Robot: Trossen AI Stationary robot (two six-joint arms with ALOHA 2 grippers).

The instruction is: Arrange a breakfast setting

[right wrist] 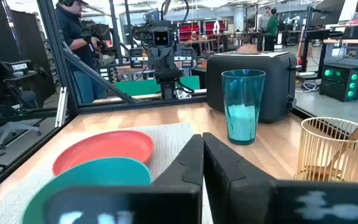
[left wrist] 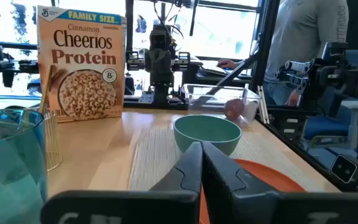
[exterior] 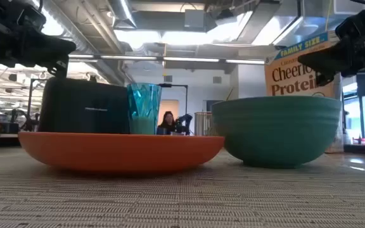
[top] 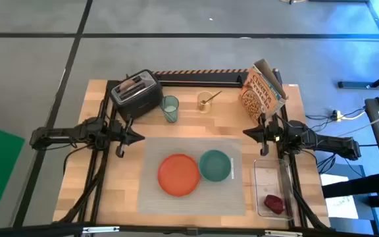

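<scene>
The orange plate [top: 178, 174] and the teal bowl [top: 214, 164] rest side by side on the grey placemat [top: 193, 197]. The teal tumbler [top: 170, 108] stands beyond the mat, next to the black toaster [top: 137, 95], and the toast slice [top: 132, 84] sticks out of the toaster's slot. The gold spoon [top: 212, 97] leans in the small yellowish glass [top: 206, 102]. The dark-red fruit [top: 274, 203] lies in a clear tray [top: 272, 174] at the right. My left gripper [top: 137, 136] hangs shut at the mat's left far corner. My right gripper [top: 247, 133] hangs shut at its right far corner. Both are empty.
A Cheerios box [top: 263, 90] stands at the far right of the table. Dark frame rails run along the table's far edge and down both sides. People and workbenches show in the room beyond the table.
</scene>
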